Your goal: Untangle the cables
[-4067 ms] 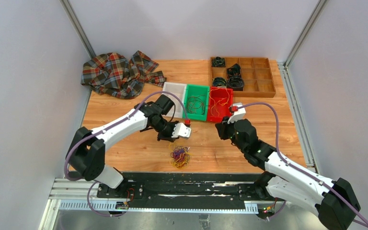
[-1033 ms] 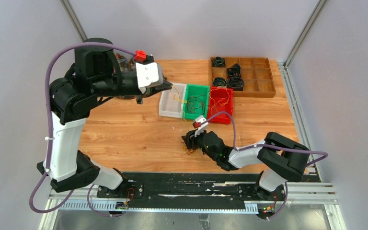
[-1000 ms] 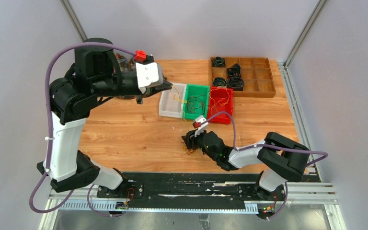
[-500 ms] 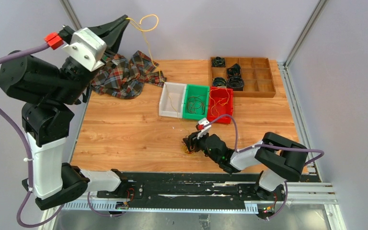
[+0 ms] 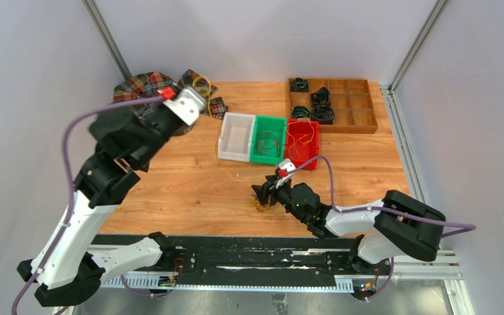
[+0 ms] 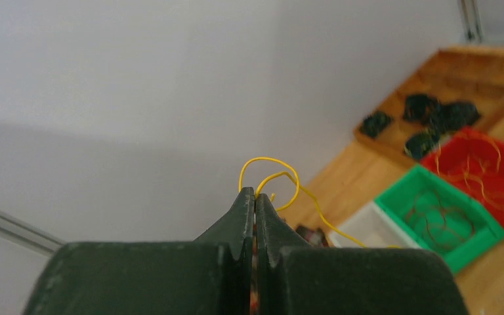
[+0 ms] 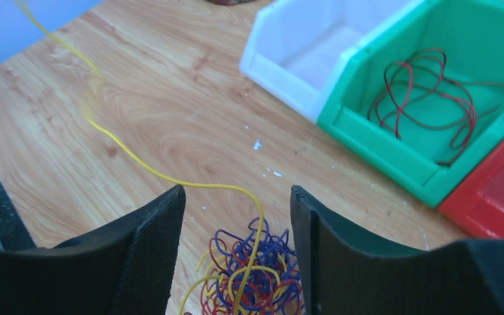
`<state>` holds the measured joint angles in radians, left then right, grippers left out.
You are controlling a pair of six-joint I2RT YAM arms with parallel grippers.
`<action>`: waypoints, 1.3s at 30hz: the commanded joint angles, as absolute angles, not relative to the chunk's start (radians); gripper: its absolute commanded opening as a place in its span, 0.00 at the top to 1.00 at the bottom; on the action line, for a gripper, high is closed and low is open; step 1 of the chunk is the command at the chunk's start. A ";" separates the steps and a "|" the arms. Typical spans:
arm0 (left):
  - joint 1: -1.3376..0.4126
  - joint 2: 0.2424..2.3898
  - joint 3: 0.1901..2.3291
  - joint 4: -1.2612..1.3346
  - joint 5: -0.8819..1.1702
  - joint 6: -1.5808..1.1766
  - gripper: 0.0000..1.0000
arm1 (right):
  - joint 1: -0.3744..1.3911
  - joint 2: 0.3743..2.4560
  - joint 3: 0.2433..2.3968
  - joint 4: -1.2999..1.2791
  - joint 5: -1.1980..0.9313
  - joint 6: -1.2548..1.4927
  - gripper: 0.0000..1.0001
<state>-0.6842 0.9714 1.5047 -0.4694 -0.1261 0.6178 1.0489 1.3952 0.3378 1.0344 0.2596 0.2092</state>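
The cables are a small tangle [image 7: 257,274] of purple, red and yellow wires on the wooden table, also seen in the top view as a tangle [image 5: 260,207] near the front edge. My right gripper [image 7: 236,195] hovers just above it, open, with a finger on each side and nothing held. One yellow cable [image 7: 131,156] leads out of the tangle, up and to the left. My left gripper [image 6: 254,194] is shut on that yellow cable [image 6: 270,173], which loops above the fingertips. In the top view the left gripper [image 5: 200,100] is raised over the back left of the table.
A white bin [image 5: 235,136], a green bin [image 5: 268,140] holding dark cables and a red bin [image 5: 300,142] holding yellow ones stand side by side at mid-table. A wooden compartment tray [image 5: 341,121] with black cords is at the back right. A plaid cloth [image 5: 134,86] lies back left.
The left arm has risen from low near the bins to high over the cloth, now holding the yellow cable. The right gripper's jaws have spread wider over the tangle.
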 commanded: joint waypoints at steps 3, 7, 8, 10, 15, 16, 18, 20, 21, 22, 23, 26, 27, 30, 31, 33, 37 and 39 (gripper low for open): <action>-0.674 0.894 1.256 -0.628 -0.173 0.642 1.00 | 1.044 1.287 0.393 0.903 0.153 0.132 0.45; -0.639 0.891 1.166 -0.680 -0.136 0.626 0.99 | 1.031 1.262 0.405 0.857 0.131 0.129 0.56; -0.634 0.892 1.134 -0.696 -0.122 0.623 0.99 | 1.029 1.258 0.407 0.848 0.125 0.131 0.59; -0.622 0.884 1.055 -0.707 -0.090 0.618 0.98 | 1.023 1.252 0.411 0.832 0.118 0.143 0.61; -0.609 0.914 0.877 -0.747 0.056 0.655 0.67 | 1.007 1.217 0.407 0.802 0.125 0.173 0.59; -0.609 0.935 0.860 -0.756 0.089 0.662 0.57 | 1.004 1.210 0.405 0.794 0.131 0.173 0.57; -0.609 0.980 0.850 -0.770 0.149 0.668 0.36 | 1.000 1.185 0.406 0.776 0.161 0.171 0.51; -0.609 1.019 0.867 -0.776 0.229 0.676 0.19 | 0.996 1.160 0.400 0.758 0.200 0.172 0.46; -0.610 1.036 0.886 -0.773 0.274 0.669 0.13 | 0.992 1.147 0.393 0.754 0.214 0.173 0.44; -0.610 1.057 0.909 -0.775 0.322 0.662 0.09 | 0.987 1.132 0.386 0.754 0.219 0.174 0.42; -0.614 1.077 0.932 -0.775 0.365 0.655 0.07 | 0.980 1.118 0.379 0.749 0.225 0.179 0.42; -0.644 1.159 0.997 -0.788 0.437 0.666 0.05 | 0.958 1.075 0.361 0.724 0.233 0.198 0.43; -0.655 1.189 1.014 -0.792 0.449 0.673 0.05 | 0.951 1.060 0.352 0.718 0.235 0.205 0.44; -0.672 1.286 1.067 -0.805 0.501 0.682 0.05 | 0.934 1.019 0.339 0.683 0.251 0.222 0.47; -0.679 1.323 1.086 -0.816 0.518 0.684 0.06 | 0.930 1.005 0.334 0.674 0.257 0.226 0.47; -0.695 1.391 1.124 -0.839 0.545 0.685 0.09 | 0.923 0.980 0.324 0.656 0.267 0.228 0.49; -0.740 1.510 1.192 -0.839 0.519 0.712 0.19 | 0.914 0.933 0.310 0.618 0.282 0.232 0.50; -0.748 1.563 1.234 -0.839 0.495 0.734 0.24 | 0.910 0.917 0.305 0.601 0.283 0.233 0.50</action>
<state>-0.7200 1.4918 1.1553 -0.8181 0.4850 0.6846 0.9329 0.9539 0.3241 0.6464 0.2485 0.2180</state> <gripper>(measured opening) 0.800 0.503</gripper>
